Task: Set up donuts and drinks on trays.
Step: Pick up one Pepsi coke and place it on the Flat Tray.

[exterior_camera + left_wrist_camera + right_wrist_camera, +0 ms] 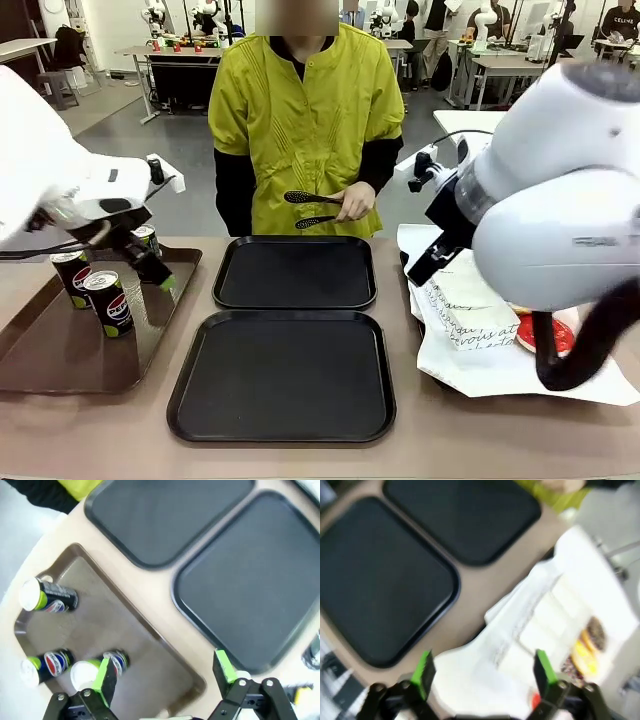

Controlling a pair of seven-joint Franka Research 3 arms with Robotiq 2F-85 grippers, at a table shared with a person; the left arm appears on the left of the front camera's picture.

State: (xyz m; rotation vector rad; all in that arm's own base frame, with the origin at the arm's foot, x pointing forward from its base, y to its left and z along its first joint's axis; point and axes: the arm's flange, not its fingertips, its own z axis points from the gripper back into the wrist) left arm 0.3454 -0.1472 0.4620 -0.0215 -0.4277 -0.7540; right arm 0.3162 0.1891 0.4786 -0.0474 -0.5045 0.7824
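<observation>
A table shared with a person in a yellow-green top (305, 110), who stands at its far edge. The person's hand (357, 200) holds black tongs (305, 198) above that edge.

Two black trays lie in the middle of the table with nothing on them. The near tray (282, 375) is by the robot's edge. The far tray (295, 272) is just beyond it, with a narrow strip of table between them.

A longer brown tray (50, 355) lies at the table's left edge. Three Pepsi cans (108, 302) stand upright on its far half: two close together towards its left side, the third at its far edge.

The left gripper (164, 672) hangs over the brown tray, jaws spread wide and holding nothing. One green pad (105, 677) overlaps the nearest can in the wrist view. Whether they touch cannot be told.

Crumpled white paper with script print (470, 320) lies at the table's right edge. The donuts rest on it: a red-iced donut (545, 335) peeks out below the right arm, and the blurred right wrist view shows a yellow donut (582, 656) touching a chocolate donut (595, 632).

The right gripper (483, 670) hovers above the paper, jaws wide, with nothing between them.
</observation>
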